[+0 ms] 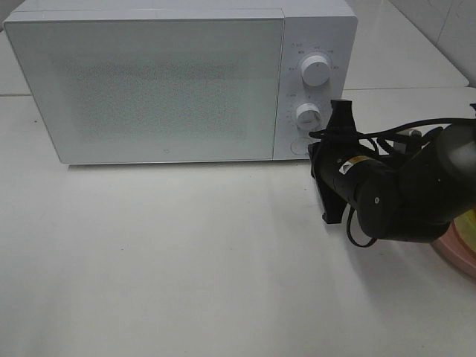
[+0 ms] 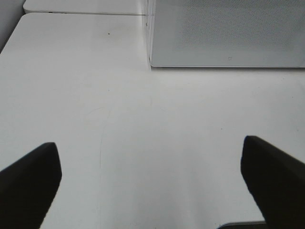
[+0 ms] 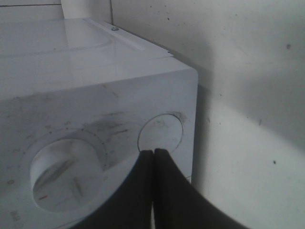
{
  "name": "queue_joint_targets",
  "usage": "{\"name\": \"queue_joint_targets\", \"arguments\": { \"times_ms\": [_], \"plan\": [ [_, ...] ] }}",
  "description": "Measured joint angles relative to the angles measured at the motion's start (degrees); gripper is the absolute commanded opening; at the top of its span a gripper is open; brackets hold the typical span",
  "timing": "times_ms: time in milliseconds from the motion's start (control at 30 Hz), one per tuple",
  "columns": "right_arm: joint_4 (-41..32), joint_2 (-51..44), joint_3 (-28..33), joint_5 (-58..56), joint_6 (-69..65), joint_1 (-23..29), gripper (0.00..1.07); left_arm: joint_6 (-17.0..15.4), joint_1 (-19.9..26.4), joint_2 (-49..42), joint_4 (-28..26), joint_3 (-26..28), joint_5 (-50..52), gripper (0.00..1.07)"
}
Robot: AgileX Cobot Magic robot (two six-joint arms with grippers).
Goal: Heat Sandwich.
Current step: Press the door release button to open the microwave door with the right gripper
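Observation:
The white microwave (image 1: 156, 82) stands at the back of the table with its door shut. My right gripper (image 1: 314, 149) is shut, and its tips (image 3: 153, 151) meet the lower rim of the round button (image 3: 160, 131) at the bottom of the control panel. My left gripper (image 2: 152, 186) is wide open over bare table in front of the microwave door (image 2: 228, 33), with nothing between its fingers (image 2: 28, 183). Behind the right arm, only a yellow-green sliver of the sandwich (image 1: 469, 222) shows on the pink plate (image 1: 457, 251).
Two white dials (image 1: 316, 72) (image 1: 307, 114) sit above the button (image 1: 299, 146) on the panel. The lower dial (image 3: 62, 174) is close beside my right fingertips. White table (image 1: 186, 260) stretches in front of the microwave. The left arm is outside the high view.

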State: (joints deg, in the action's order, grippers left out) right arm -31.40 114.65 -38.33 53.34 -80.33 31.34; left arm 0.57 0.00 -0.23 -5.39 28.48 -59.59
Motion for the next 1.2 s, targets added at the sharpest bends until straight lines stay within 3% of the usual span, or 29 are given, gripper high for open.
{"name": "queue_joint_targets", "arguments": {
  "times_ms": [633,1200],
  "plan": [
    [2.18,7.45,-9.00,-3.32,0.29,-2.75,0.00,0.00,0.00,0.00,0.00,0.00,0.00,0.97],
    [2.86,8.25,-9.51,-1.38,0.57,-2.92,0.00,0.00,0.00,0.00,0.00,0.00,0.00,0.97]
  ]
}}
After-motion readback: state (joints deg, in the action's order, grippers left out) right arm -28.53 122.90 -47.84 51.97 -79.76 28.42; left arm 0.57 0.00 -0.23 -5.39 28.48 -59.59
